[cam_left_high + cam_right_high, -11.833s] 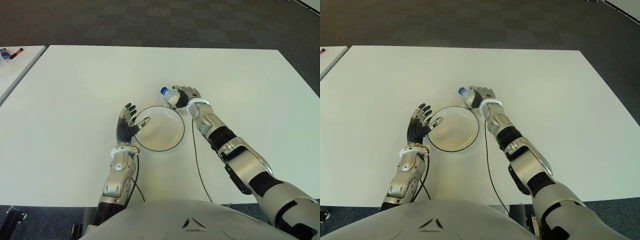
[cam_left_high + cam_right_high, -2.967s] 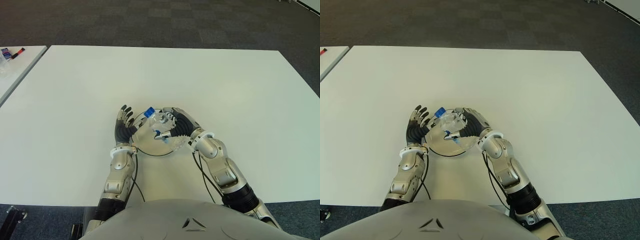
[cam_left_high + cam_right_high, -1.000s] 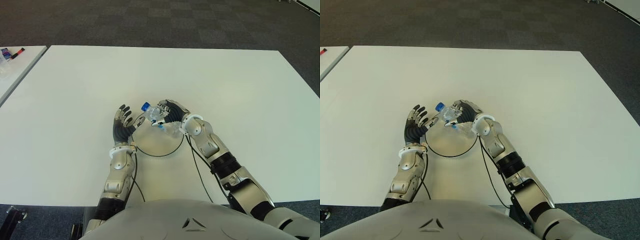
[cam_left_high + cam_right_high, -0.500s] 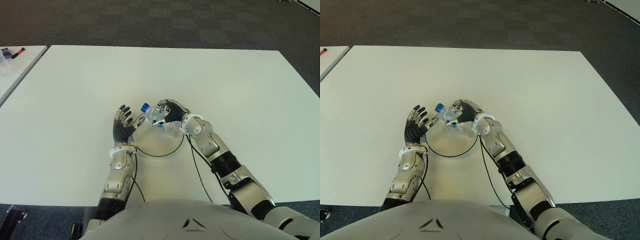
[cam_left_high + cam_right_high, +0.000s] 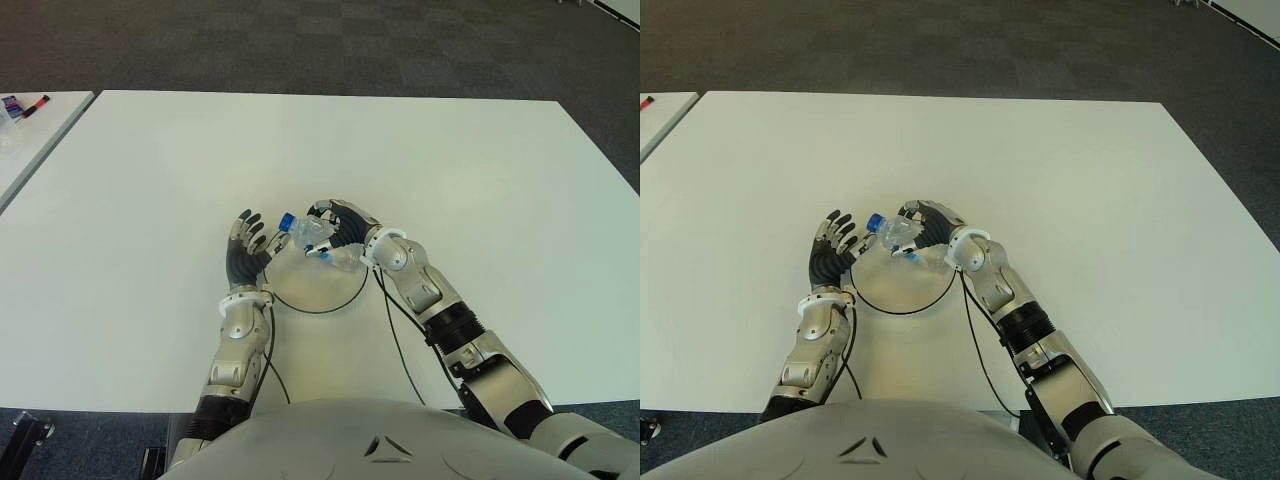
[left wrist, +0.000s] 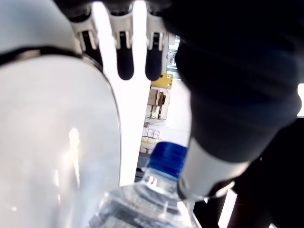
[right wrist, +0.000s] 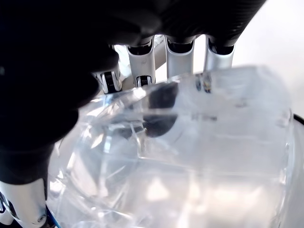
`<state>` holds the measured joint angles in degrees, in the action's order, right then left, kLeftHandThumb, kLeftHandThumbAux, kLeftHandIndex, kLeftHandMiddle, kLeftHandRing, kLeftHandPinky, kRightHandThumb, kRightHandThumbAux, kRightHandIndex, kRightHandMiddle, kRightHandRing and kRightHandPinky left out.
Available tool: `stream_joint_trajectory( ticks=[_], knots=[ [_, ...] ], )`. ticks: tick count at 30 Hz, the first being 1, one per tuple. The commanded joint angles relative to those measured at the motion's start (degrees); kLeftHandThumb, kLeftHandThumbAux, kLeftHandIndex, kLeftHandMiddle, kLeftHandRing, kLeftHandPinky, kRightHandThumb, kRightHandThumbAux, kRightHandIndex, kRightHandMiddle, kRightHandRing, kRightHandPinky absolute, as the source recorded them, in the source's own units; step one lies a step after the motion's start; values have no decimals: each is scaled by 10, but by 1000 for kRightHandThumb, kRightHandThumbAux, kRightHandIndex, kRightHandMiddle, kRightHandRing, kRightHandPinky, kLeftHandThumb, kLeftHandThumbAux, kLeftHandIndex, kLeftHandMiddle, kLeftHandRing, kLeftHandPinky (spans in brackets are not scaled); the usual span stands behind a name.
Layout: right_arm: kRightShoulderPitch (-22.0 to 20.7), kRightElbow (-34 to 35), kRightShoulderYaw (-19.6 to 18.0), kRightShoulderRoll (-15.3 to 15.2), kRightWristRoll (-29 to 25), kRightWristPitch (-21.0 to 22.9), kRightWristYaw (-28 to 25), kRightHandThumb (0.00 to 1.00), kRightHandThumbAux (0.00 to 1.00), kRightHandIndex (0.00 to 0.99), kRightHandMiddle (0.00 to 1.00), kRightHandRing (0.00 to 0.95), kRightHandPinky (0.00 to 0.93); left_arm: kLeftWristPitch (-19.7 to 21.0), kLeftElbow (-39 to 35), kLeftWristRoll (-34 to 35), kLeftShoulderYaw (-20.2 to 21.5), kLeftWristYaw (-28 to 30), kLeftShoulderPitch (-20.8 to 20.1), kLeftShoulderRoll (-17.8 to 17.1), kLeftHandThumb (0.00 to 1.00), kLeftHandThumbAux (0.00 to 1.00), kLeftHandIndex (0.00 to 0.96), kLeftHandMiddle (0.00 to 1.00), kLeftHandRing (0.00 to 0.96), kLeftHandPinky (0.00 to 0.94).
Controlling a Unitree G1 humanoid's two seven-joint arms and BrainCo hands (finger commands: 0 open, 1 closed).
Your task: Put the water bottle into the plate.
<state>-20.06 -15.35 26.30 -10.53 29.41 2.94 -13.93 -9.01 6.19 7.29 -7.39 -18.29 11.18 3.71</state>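
White bench (image 5: 480, 160) is filling most of both eye views, with dark carpet (image 5: 330, 45) beyond its far edge. A second white surface (image 5: 30, 130) is showing at far left, apart from the bench, with small items (image 5: 22, 105) on it too small to make out.

Plate (image 5: 318, 300) is sitting on the bench in front of the torso; only its dark rim is reading clearly, and its far part is covered by the hands and bottle.

Right robot hand (image 5: 340, 228) is reaching in from the right, over the plate's far-right rim, fingers opening around the bottle (image 5: 902, 236) and letting it go. Right wrist view is confirming it: fingers (image 7: 142, 61) are loosening around the clear plastic body (image 7: 190, 152), thumb side dark and close to the lens.

Bottle is lying tilted, blue cap (image 5: 286, 221) pointing left toward the left hand, over the plate's far edge. Cannot tell whether it is touching the plate.

Left robot hand (image 5: 247, 250) is sitting at the plate's left rim, palm facing the bottle, fingers spread and holding nothing. Left wrist view is showing the cap (image 6: 166, 156) right next to that hand's thumb (image 6: 213, 171); contact unclear.

A thin cable (image 5: 395, 330) is running along the bench under the right forearm.
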Motion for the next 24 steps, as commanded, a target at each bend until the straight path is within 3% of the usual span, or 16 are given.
stream_joint_trajectory(
  ticks=[1, 24],
  knots=[
    [5, -7, -8, 0, -20, -11, -9, 16, 964, 79, 164, 170, 178, -2, 11, 2, 4, -4, -11, 55, 0, 944, 149, 191, 182, 202],
    [8, -7, -12, -6, -28, -27, -9, 0, 961, 6, 86, 118, 167, -8, 14, 3, 4, -3, -14, 54, 0, 948, 150, 196, 190, 212]
  ],
)
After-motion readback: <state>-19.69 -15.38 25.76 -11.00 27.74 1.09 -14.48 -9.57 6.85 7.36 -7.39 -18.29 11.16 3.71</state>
